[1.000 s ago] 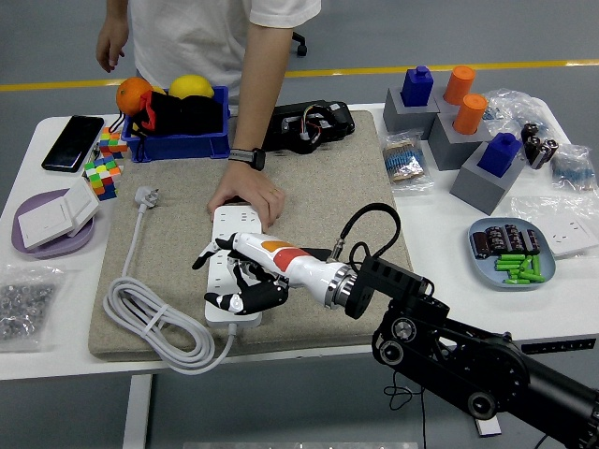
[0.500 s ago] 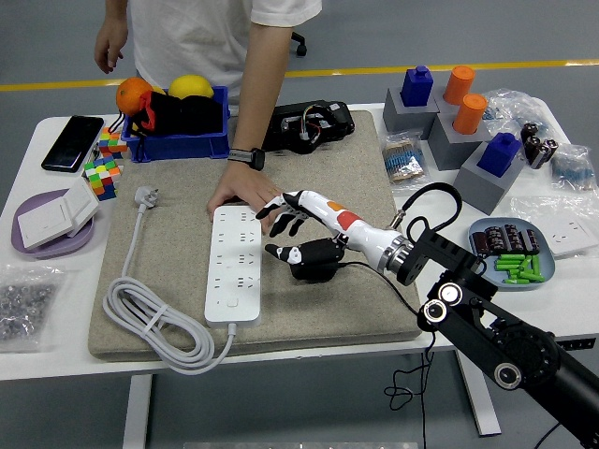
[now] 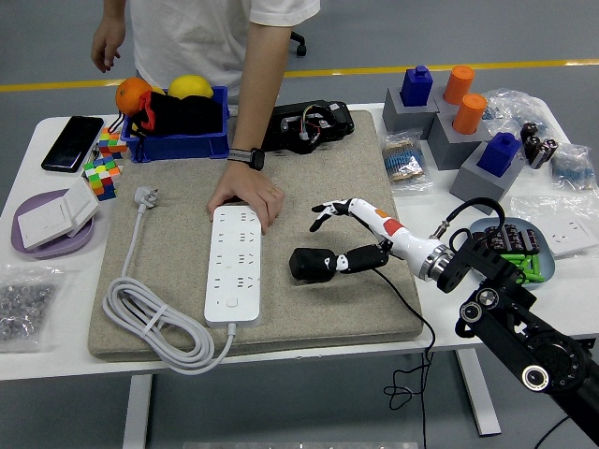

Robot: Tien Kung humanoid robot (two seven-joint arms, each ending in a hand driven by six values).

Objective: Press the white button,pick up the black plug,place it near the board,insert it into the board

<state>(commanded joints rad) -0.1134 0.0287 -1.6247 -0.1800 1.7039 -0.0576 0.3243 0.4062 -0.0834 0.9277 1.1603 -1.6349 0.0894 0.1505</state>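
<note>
The right hand (image 3: 360, 234) reaches in from the right with its fingers (image 3: 328, 210) spread above the mat, while its thumb lies against the black plug (image 3: 313, 264); whether it truly grips the plug cannot be told. The plug lies on the tan felt mat (image 3: 309, 168), just right of the white power strip (image 3: 233, 264), apart from it. A person's hand (image 3: 248, 198) presses on the strip's far end. The mat covers the middle of a white table (image 3: 56, 360) on a grey floor with a yellow line.

From the left: a bag of small metal parts (image 3: 23, 309), a purple plate (image 3: 47, 245) with a white switch, a phone (image 3: 73, 142), puzzle cubes (image 3: 103, 173), a blue bin (image 3: 178, 136) of fruit, the strip's coiled cord (image 3: 154, 323), grey blocks (image 3: 468, 150) with blue and orange pegs, and a blue dish (image 3: 496, 267) of small parts.
</note>
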